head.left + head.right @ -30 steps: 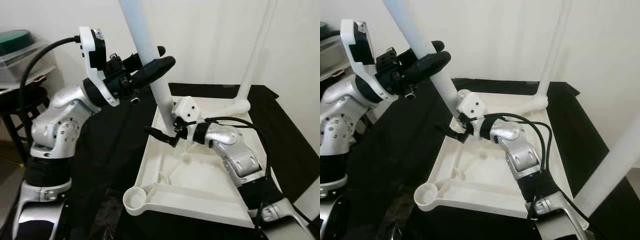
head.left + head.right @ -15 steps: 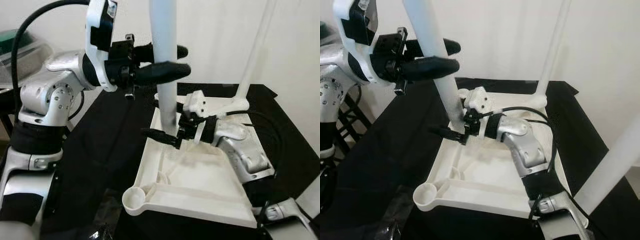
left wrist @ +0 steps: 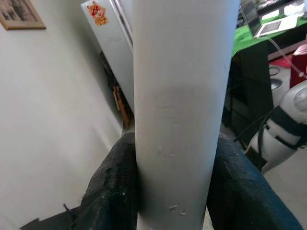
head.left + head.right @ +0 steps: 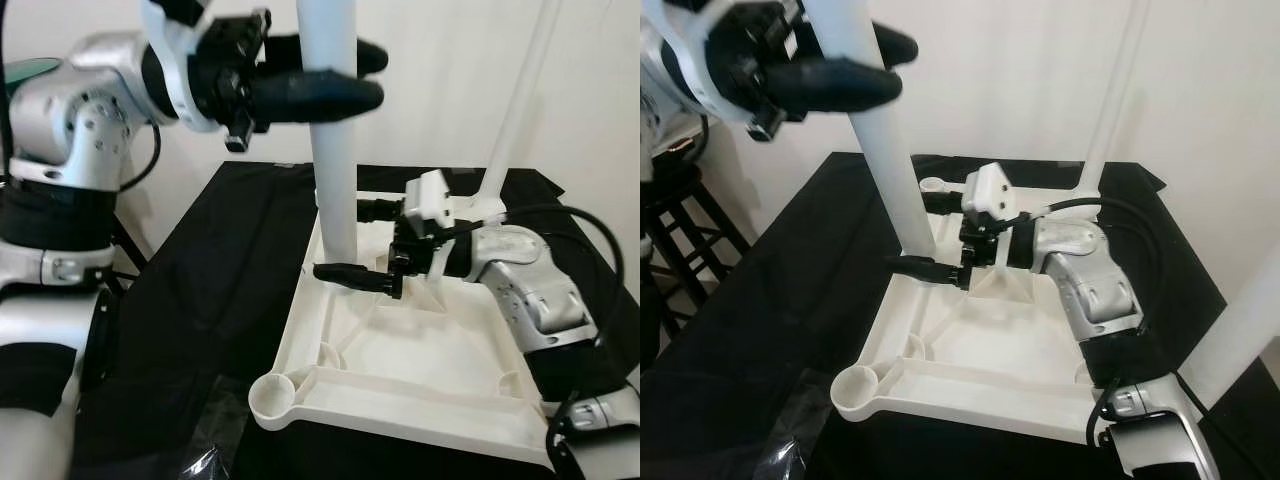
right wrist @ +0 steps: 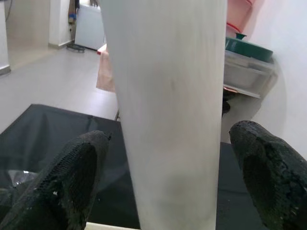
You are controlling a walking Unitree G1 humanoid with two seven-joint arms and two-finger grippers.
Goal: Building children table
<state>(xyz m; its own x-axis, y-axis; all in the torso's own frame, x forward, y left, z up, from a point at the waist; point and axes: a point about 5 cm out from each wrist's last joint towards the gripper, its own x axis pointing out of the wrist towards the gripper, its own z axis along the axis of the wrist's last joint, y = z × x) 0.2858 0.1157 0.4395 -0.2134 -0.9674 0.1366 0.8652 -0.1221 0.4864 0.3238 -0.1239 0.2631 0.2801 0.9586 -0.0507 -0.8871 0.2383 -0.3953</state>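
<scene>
Left eye view: table leg (image 4: 335, 150) now upright (left gripper (image 4: 335, 75) clamping).

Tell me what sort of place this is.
Probably a room in a home: a picture frame on the pale wall, a stickered white fridge, and an upturned white plastic children's table on a black-draped surface.
</scene>
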